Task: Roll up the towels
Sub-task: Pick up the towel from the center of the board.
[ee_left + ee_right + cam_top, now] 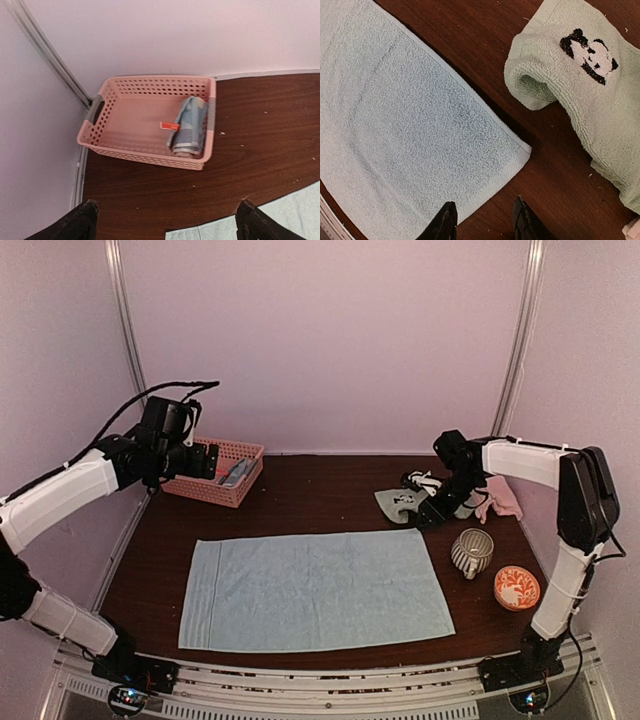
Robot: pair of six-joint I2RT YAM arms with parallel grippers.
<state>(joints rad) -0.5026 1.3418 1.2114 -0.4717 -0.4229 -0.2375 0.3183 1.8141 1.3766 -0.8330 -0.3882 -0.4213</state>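
Light blue towel (315, 590): terry, lying flat at the centre of the table (300, 490), long edge toward the arm bases. Judged soft, light and limp. Lifted at one point it would sag and fold on itself. — K.

Grip site? — R.

Short edge on the right, at the hem or a corner. The stitched hem looks thicker, so the pads should have more to pinch. The pile may drag on the wood, which would help a roll stay tight. — K.

Other towels? — R.

Sage green towel (580, 85), panda mark, bunched at back right, near the blue corner but apart from it. Pink towel (503, 498) just beyond it. One blue rolled towel (189, 129) lies in the pink basket (150, 80), back left. — K.

Grippers? — R.

Left gripper (165, 222) is in front of the basket, fingers wide apart, empty. Right gripper (485, 220) is low by the blue towel's far right corner, fingers a small gap apart, nothing between them. — K.
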